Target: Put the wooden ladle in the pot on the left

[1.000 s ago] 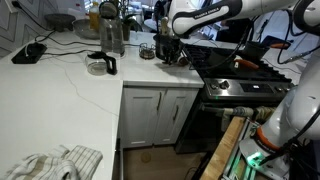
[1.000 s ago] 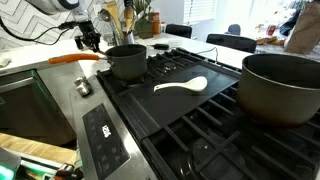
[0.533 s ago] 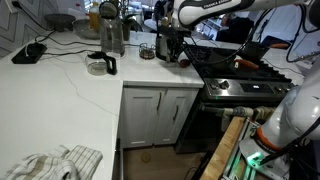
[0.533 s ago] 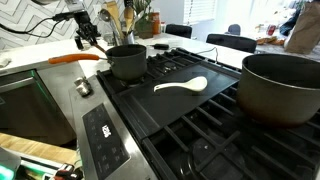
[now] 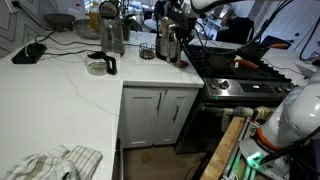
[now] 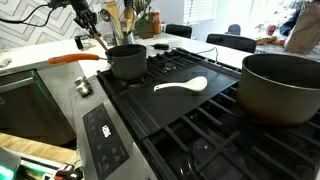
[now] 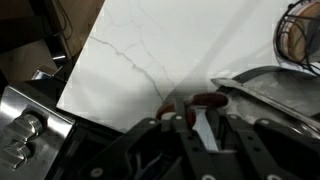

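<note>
The wooden ladle [image 6: 99, 38] — slim, light-brown, matte, with a long straight handle — hangs slanted from the gripper [image 6: 86, 17], its lower end near the back rim of the small dark pot [image 6: 127, 64], a round vessel with an orange-brown handle [image 6: 70, 58]. In the wrist view the black fingers [image 7: 160, 137] are nearly closed, pinching pale wood above the veined white marble countertop [image 7: 170, 45] — in the second exterior view a glossy white spoon [image 6: 182, 86] lies on the black stove griddle plate
</note>
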`<state>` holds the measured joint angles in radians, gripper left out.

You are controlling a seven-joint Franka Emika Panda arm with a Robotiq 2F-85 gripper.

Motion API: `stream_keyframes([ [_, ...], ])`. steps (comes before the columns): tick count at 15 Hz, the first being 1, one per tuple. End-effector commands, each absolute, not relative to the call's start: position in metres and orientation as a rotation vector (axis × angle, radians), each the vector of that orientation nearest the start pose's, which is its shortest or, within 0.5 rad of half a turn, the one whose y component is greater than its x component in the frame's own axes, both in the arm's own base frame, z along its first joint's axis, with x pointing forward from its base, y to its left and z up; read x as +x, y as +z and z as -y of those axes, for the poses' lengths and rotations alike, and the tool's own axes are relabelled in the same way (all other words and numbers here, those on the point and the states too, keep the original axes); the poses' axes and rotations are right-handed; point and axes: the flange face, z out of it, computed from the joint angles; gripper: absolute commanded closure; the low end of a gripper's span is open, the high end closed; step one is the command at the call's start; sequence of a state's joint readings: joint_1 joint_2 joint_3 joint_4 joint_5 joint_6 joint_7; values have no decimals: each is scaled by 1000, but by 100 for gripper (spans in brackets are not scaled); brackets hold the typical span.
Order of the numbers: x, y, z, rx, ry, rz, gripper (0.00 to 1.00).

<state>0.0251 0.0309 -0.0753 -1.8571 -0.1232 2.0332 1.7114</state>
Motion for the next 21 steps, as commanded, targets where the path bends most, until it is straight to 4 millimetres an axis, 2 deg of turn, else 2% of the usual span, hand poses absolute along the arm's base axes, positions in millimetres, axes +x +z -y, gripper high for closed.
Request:
stream_keyframes([
  [1, 562, 533, 53, -1984, -296, -2372, 93],
  [12, 536, 576, 85, -1908, -319, -2418, 93],
  [21, 521, 639, 82, -1941, -445, -2512, 93],
])
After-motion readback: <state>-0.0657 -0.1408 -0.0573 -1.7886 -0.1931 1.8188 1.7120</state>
